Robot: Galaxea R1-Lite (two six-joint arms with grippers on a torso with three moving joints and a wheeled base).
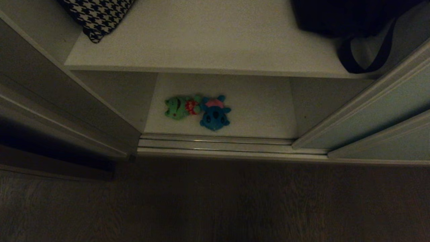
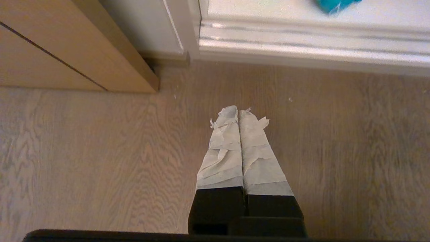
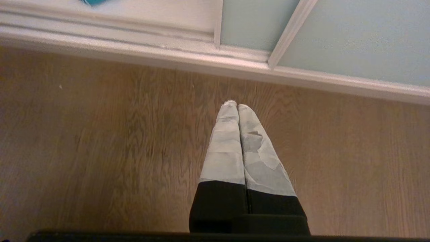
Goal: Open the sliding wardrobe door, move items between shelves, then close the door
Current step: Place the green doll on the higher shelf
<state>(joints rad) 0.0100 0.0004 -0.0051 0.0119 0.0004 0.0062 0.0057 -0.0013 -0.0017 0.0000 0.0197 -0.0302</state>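
While the sliding wardrobe door (image 1: 373, 111) stands pushed to the right side, the wardrobe is open in the middle. Two toys lie on the lower shelf (image 1: 262, 111), near its front edge and touching each other: the green toy (image 1: 178, 107) on the left and the blue toy (image 1: 215, 114) on the right. Above them is the upper shelf (image 1: 208, 43), with one houndstooth cushion (image 1: 99, 15) at its back left corner and one black bag (image 1: 349, 20) at its back right corner.

Only the head view shows both shelves, both toys, the cushion and the bag. No arm shows there. Each wrist view shows just a blue scrap of toy past the metal door track (image 2: 302, 43).

Both arms hang low and point forward and slightly down over the wooden floor (image 1: 215, 201), in front of the track. The left gripper (image 2: 238, 112) has its two taped fingers pressed together, holding nothing. The right gripper (image 3: 237, 106) is the same, with fingers together and nothing between them, near the foot of the door.
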